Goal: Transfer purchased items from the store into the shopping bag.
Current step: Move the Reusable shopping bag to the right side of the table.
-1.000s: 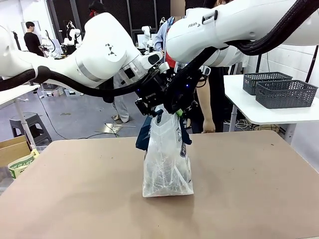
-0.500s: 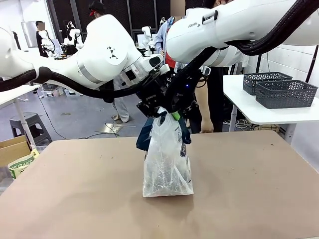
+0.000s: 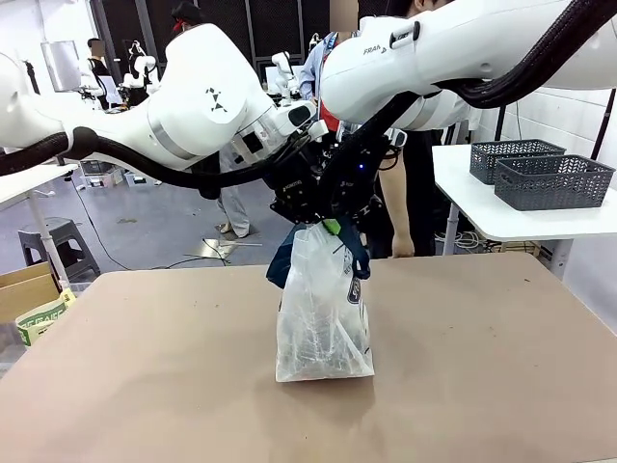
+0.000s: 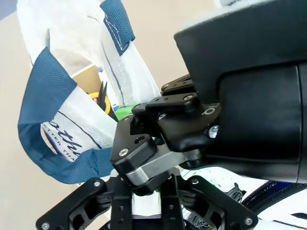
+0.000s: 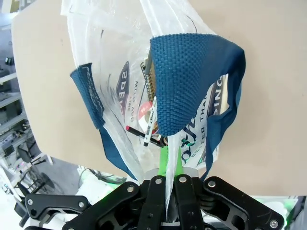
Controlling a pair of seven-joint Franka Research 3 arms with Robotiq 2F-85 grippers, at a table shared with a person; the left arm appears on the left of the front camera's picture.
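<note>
The shopping bag (image 3: 323,309) stands upright near the middle of the table (image 3: 482,376), its long axis vertical. Its mouth lies straight below both of my wrists, so anything I do next goes along that vertical line. My right gripper (image 3: 339,225) is the one that has it: in the right wrist view that gripper (image 5: 167,194) is pressed together on a fold of the clear rim, with the navy handle (image 5: 192,81) draped just beyond the pads. Down inside I see a pen and the spiral edge of a notebook.

My left gripper (image 3: 308,220) sits just beside the right one, almost touching it, on the left of the bag's top. In its own view its fingers (image 4: 122,206) are drawn near together (the right gripper's body crowds the picture). I cannot tell whether they have caught the film or a handle.

Both arms reach in from the sides and angle down to the bag's mouth. The grey mesh baskets (image 3: 554,183) stand close together on the side table to my right.
</note>
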